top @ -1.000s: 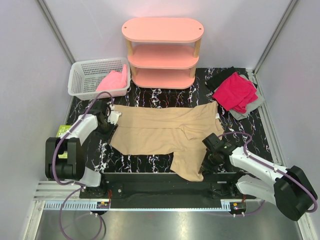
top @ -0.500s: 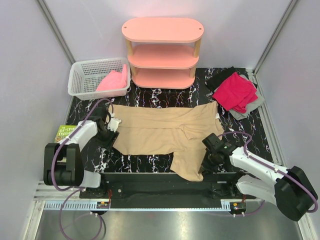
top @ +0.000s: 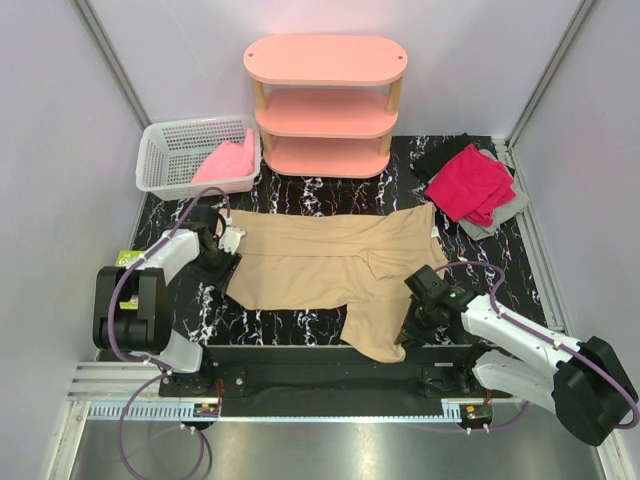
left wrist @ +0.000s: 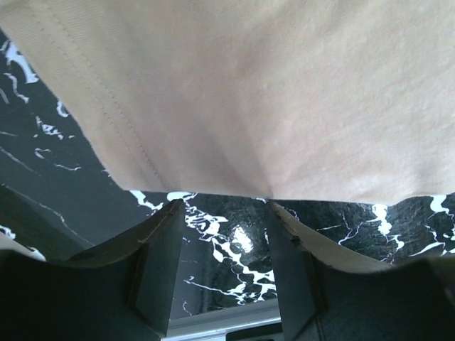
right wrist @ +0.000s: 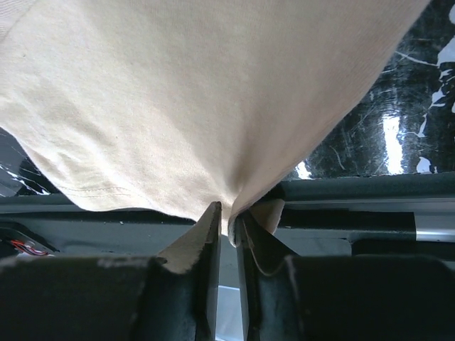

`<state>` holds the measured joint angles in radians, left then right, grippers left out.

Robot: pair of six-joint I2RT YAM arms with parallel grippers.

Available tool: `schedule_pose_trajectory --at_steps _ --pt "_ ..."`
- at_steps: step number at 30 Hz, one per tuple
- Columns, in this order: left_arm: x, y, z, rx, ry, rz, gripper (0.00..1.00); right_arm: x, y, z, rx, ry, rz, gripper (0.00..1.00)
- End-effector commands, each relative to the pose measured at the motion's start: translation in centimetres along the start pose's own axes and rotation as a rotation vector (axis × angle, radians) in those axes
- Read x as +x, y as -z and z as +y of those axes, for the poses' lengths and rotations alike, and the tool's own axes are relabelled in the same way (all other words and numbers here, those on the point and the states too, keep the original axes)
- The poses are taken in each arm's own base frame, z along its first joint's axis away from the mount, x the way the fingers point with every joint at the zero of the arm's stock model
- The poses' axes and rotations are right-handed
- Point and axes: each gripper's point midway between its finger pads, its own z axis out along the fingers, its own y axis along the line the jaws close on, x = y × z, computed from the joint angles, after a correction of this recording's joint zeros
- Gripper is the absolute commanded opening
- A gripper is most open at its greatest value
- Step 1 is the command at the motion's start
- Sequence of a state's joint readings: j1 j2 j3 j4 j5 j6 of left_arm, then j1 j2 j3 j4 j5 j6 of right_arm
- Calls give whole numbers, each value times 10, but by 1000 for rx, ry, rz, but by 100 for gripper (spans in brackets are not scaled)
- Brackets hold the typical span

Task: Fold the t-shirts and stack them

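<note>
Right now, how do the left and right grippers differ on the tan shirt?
Left gripper has its fingers apart, bare table between them; right gripper has its fingers pinched on the tan t-shirt. Left gripper sits at the shirt's left edge, cloth just past its tips; right gripper is at the near right flap. Both are low at the same shirt.

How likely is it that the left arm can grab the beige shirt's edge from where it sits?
Probably yes: the left gripper is open right at the beige shirt hem, with only bare table between its fingers and nothing blocking.
</note>
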<state>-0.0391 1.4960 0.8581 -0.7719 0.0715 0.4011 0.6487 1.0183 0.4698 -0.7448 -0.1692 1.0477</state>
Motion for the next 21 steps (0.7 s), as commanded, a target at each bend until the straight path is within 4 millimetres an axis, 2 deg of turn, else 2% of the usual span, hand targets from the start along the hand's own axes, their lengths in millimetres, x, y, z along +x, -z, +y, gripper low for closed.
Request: schedule_pose_trajectory --at_steps 1,7,10,11,17,18,21 --pt "-13 -5 5 -11 7 -22 54 -4 8 18 -48 22 -19 20" --pt "-12 -17 11 -33 9 9 49 -5 9 22 -57 33 -20 18" --pt "-15 -22 13 -32 15 17 36 -8 11 26 -65 45 -28 17" --pt "-15 -23 13 -31 17 18 28 -8 12 27 -64 50 -29 16" --pt "-17 -23 17 -46 17 18 9 -11 18 28 -63 61 -44 14" --pt "-17 -22 17 -50 15 17 2 -11 19 28 -60 62 -47 14" --pt "-15 -19 16 -55 13 8 0 -11 23 28 -63 61 -52 13"
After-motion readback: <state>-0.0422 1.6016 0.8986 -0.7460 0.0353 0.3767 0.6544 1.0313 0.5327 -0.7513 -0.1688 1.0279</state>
